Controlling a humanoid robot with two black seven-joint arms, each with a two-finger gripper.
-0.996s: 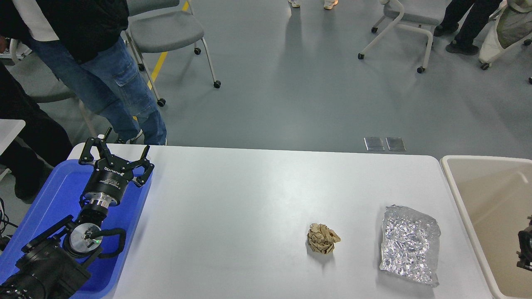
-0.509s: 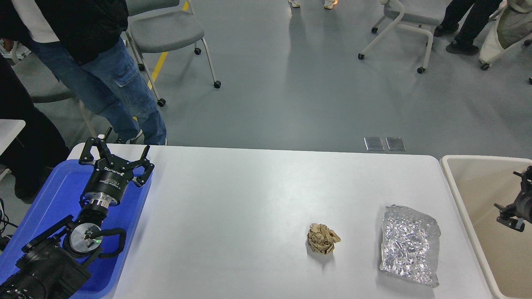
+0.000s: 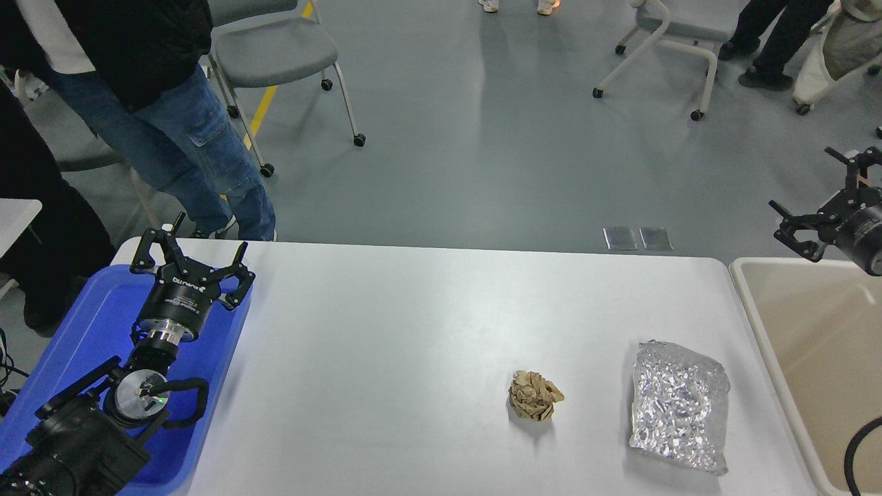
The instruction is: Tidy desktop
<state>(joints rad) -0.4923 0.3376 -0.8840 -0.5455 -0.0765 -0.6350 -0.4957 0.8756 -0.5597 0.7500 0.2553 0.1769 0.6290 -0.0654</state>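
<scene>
The white desktop (image 3: 413,331) fills the lower middle of the head view. On it lie a crumpled brown paper ball (image 3: 535,395) and, to its right, a crinkled silver foil bag (image 3: 679,405). My left gripper (image 3: 191,256) is open and empty above the far right edge of the blue tray (image 3: 76,331), far left of both items. My right gripper (image 3: 816,200) is open and empty, raised at the right edge above the far rim of the beige bin (image 3: 813,324).
A person in jeans (image 3: 172,138) stands just beyond the table's far left corner. Grey wheeled chairs (image 3: 275,48) stand on the floor behind. The beige bin adjoins the table's right end, the blue tray its left end.
My right arm has risen from low over the bin at the right edge to a high position above the bin's far rim. The left arm and both items have not moved.
</scene>
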